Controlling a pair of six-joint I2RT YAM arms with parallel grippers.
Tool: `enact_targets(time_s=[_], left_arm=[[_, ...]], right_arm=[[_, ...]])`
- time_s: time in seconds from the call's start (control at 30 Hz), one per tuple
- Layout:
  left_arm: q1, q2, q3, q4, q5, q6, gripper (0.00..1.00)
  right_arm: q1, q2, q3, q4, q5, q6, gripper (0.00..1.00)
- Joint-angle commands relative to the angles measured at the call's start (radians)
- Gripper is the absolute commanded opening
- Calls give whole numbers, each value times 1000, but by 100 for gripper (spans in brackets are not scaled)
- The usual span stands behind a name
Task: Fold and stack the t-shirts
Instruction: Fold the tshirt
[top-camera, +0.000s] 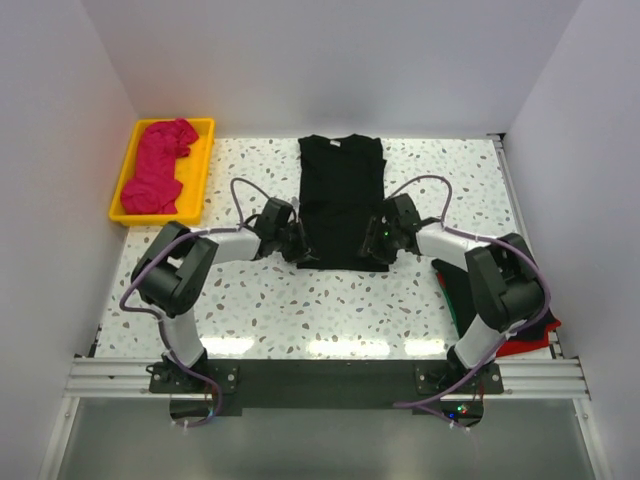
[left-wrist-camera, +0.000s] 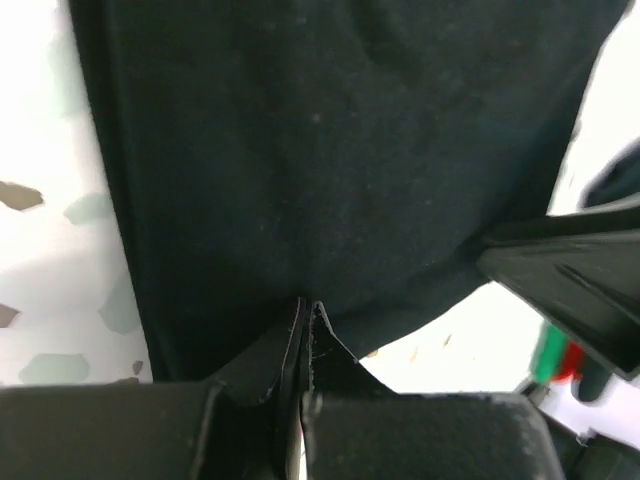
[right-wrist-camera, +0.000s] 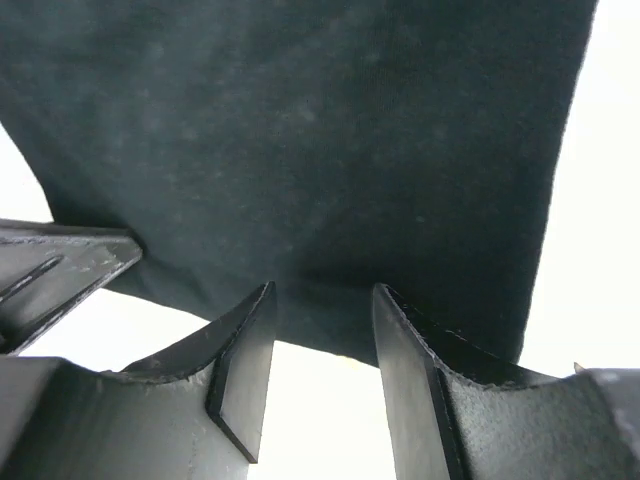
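Black t-shirt (top-camera: 340, 200) has its hem pinched by left end effector (left-wrist-camera: 305, 306), right end effector (right-wrist-camera: 322, 296) spread open.

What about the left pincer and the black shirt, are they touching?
Touching. The left wrist view shows the left pincer shut on the near hem of the black shirt, with the cloth pinched between its tips.

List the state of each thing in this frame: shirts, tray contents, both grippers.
black t-shirt: lying flat on the table, sleeves folded in, near hem gripped.
pink t-shirt: crumpled, unfolded, in the yellow tray.
red and black shirts: heaped at the table's right edge, partly hidden by the right arm.
left gripper: shut on the black t-shirt's hem.
right gripper: open at the hem.
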Motion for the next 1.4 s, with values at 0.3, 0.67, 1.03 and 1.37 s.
enact_targets(time_s=[0.3, 0.67, 1.03, 1.37], left_arm=[[11, -41, -185, 191, 41, -19, 0], [8, -66, -279, 187, 20, -30, 0], [-27, -167, -423, 205, 15, -65, 0], [-90, -360, -540, 134, 0, -108, 0]], right_arm=[[-5, -109, -186, 58, 43, 13, 47], [-2, -178, -273, 72, 22, 28, 44], [15, -356, -413, 48, -26, 50, 44], [52, -610, -527, -89, -58, 84, 44]])
